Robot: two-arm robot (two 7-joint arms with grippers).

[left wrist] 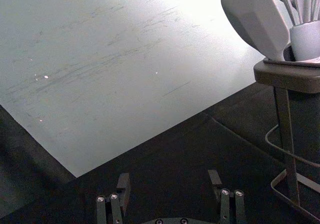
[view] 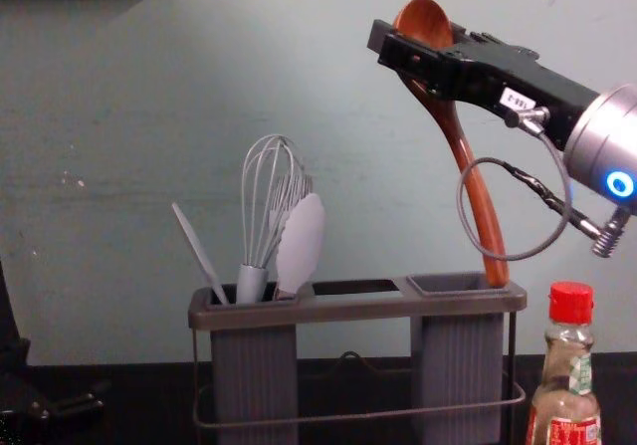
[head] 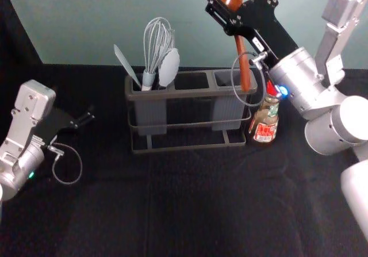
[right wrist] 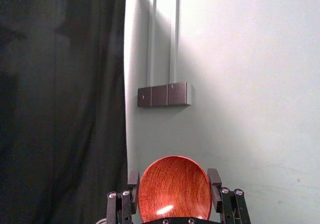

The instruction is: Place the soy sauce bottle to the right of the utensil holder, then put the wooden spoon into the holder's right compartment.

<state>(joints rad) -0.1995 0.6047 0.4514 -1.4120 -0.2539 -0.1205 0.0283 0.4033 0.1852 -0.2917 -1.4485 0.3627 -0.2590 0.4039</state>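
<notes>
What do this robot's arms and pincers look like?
The left arm and right arm are silver-white with rounded joints, each with a looped grey cable. The left has a green light, the right a blue ring light. The left pincer and right pincer are black and two-fingered.

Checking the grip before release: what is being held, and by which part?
The wooden spoon, held at its bowl by the right gripper.

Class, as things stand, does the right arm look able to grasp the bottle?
Probably not: the right gripper is closed on the spoon. The bottle stands uncovered beside the holder, so that grip seems the main obstacle.
</notes>
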